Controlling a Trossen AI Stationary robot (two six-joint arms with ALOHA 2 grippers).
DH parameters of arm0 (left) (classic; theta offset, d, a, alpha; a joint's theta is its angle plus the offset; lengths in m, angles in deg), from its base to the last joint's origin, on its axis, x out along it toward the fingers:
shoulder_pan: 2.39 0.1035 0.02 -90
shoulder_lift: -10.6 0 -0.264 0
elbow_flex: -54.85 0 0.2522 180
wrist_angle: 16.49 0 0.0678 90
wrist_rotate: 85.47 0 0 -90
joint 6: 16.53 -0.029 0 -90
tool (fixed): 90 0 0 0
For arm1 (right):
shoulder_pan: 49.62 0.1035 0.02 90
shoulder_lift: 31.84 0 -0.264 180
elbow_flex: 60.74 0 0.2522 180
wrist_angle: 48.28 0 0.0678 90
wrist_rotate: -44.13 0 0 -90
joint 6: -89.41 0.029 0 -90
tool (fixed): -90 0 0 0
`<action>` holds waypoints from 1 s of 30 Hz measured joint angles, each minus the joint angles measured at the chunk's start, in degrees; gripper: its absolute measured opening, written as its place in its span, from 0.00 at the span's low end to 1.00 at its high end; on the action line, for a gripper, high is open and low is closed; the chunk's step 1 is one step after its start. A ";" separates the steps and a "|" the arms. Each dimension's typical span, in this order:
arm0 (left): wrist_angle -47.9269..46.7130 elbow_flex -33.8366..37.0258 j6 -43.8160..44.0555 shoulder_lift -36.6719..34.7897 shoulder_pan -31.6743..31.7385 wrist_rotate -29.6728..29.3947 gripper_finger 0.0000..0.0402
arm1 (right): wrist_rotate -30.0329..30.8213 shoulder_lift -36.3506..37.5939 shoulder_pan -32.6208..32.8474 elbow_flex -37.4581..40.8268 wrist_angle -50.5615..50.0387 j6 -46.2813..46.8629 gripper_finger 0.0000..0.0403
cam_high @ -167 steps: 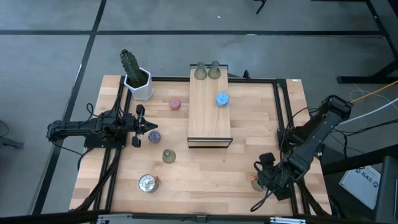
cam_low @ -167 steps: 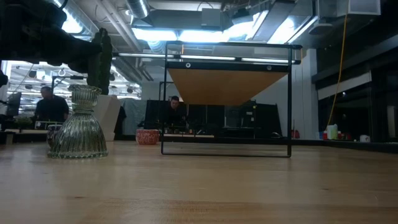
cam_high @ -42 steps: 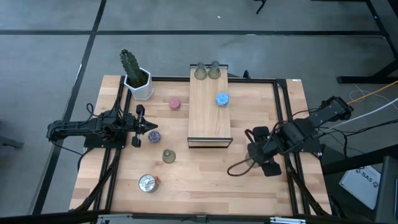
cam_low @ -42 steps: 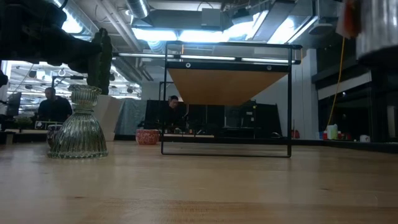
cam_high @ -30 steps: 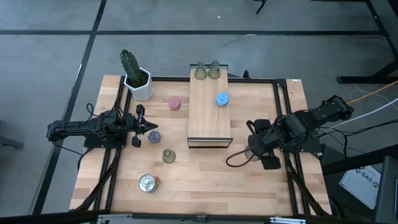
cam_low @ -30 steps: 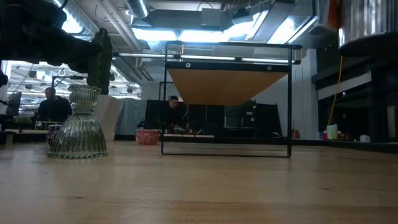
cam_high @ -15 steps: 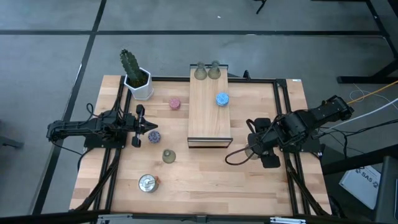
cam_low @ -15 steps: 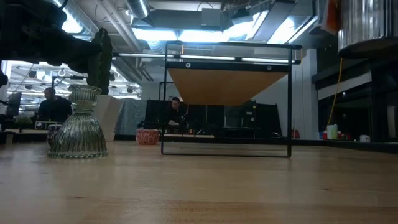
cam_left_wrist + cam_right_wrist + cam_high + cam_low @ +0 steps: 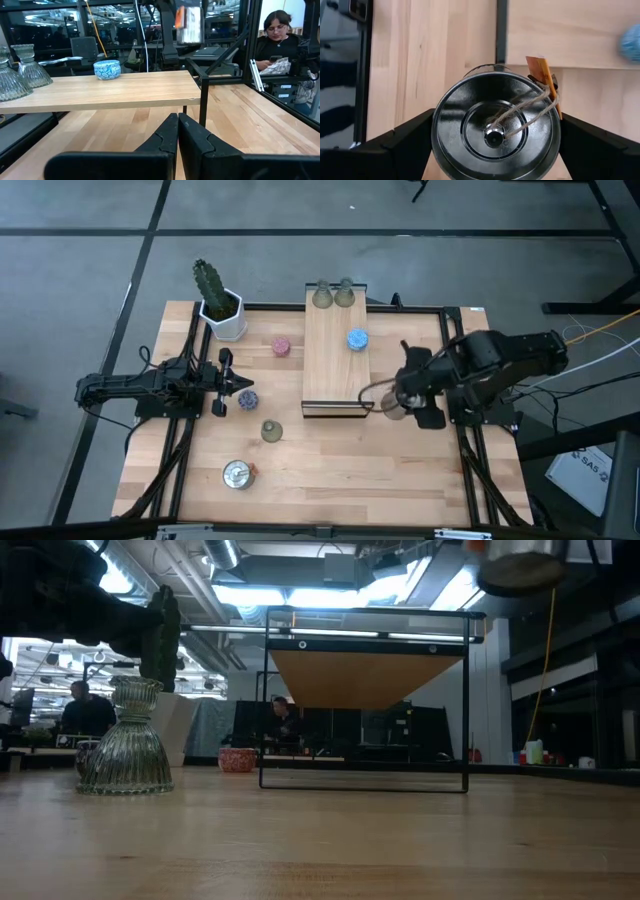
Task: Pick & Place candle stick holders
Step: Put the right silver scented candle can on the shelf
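I see a light wooden bench [image 9: 330,460] in a dim workshop. Eight holders: three green, three low round, two silver. Right gripper [image 9: 393,402], jaws clamped on one silver holder [image 9: 496,132], hangs beside the board [image 9: 337,352]; left gripper [image 9: 232,381] jaws together.

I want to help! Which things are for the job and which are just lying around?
Job: silver holder in right gripper; second silver holder; green holders; pink holder; blue holder; purple holder; wooden board.
Lying about: cactus.
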 joint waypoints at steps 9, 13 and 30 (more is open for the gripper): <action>0.00 -0.01 -0.02 0.01 -0.01 0.00 0.02 | 0.00 0.00 -6.15 -4.53 -2.00 -1.61 0.90; 0.00 0.00 0.00 0.00 0.00 0.00 0.02 | 0.00 0.00 -9.02 -5.96 -1.97 -2.45 0.90; 0.00 -0.02 0.00 0.01 -0.01 0.00 0.02 | 1.51 -0.41 -17.19 -6.47 -0.23 -2.82 0.90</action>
